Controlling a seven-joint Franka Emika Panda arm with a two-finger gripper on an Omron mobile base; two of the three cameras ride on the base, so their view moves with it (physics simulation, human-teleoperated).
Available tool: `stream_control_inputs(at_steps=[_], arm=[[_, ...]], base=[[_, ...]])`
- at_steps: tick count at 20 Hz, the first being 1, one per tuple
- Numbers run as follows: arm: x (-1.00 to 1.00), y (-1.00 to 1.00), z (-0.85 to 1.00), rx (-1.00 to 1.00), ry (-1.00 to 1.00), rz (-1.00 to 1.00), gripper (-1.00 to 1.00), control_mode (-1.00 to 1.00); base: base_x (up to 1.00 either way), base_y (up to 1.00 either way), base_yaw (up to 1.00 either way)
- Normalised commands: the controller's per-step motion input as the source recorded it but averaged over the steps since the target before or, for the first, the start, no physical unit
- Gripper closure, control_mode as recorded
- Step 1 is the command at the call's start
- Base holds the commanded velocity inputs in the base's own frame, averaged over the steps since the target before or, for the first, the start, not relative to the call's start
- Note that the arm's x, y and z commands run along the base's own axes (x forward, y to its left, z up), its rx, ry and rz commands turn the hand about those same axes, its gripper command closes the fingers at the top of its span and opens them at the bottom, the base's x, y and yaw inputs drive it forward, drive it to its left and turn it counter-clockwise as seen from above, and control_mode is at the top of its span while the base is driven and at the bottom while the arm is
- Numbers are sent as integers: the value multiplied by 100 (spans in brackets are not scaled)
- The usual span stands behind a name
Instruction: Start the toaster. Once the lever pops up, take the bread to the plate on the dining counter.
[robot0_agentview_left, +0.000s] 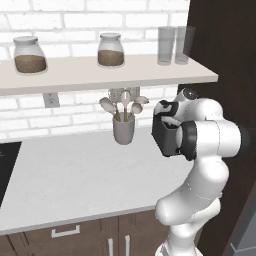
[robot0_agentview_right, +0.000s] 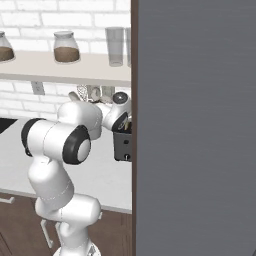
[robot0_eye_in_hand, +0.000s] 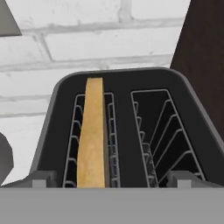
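The dark toaster (robot0_agentview_left: 164, 138) stands at the right end of the wall counter, against a tall dark cabinet. In the hand view I look straight down into the toaster (robot0_eye_in_hand: 124, 87). A pale tan slice of bread (robot0_eye_in_hand: 92, 135) stands on edge in its left slot, and the right slot is bare. My gripper (robot0_eye_in_hand: 113, 181) hangs just above the toaster's near edge, open, with one fingertip at each lower corner and nothing between them. From the right base view the hand sits over the toaster (robot0_agentview_right: 122, 146). The plate and the dining counter are out of view.
A grey utensil cup (robot0_agentview_left: 123, 129) with wooden spoons stands left of the toaster. Above runs a shelf (robot0_agentview_left: 100, 72) with two jars and two glasses. A tall dark cabinet (robot0_agentview_left: 230, 60) walls the right side. A black cooktop (robot0_agentview_left: 6, 167) is at the counter's left.
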Motion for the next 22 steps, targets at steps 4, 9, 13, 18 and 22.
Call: stream_control_inputs(at_steps=[4, 9, 13, 18, 22], arm=[[5, 0, -29, 0, 0, 0, -100, -100], [0, 1, -12, 0, 0, 0, 100, -100], [0, 0, 1, 0, 0, 0, 100, -100], [0, 0, 25, 0, -1, -1, 100, -100], [-4, 0, 58, 0, -5, -4, 100, -100]], base=[[0, 0, 0], [0, 0, 0], [0, 0, 0], [0, 0, 0], [0, 0, 0]])
